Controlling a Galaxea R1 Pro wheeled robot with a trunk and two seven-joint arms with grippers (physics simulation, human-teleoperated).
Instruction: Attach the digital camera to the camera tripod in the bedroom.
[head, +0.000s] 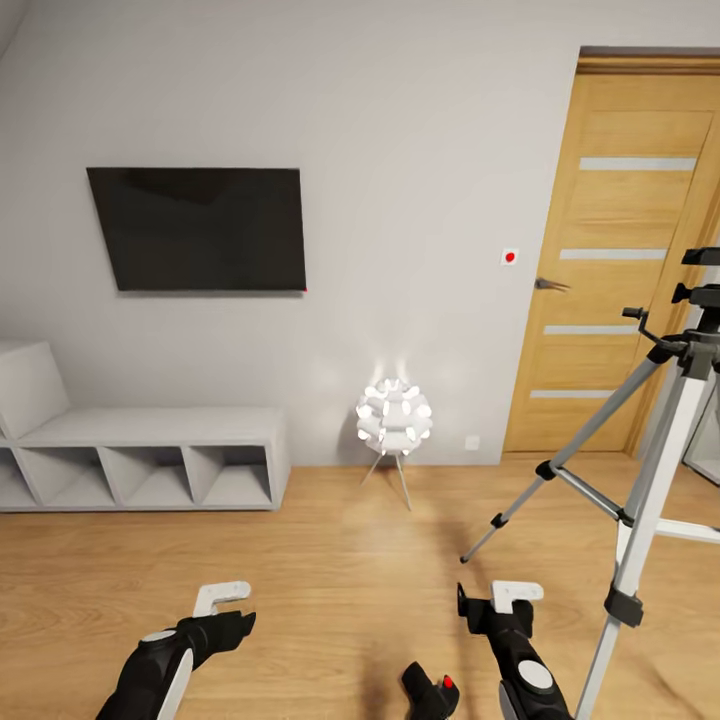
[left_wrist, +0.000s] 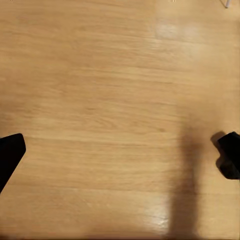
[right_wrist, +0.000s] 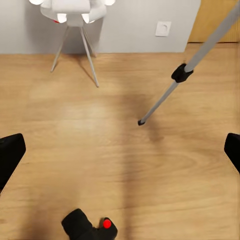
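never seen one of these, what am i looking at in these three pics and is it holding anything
It is a simulated two-armed robot in a bedroom. The big picture comes from its head, looking down over its left gripper and right gripper. The other two come from cameras on each wrist, looking at the wood floor. Both jaws are open and hold nothing. The small black camera with a red button lies on the floor near the right arm. The tripod stands at right, by the door. A white ball lamp, a TV and a grey bench line the wall.

Head view faces the wall; both wrist views overlook the wood floor (left_wrist: 100, 100).
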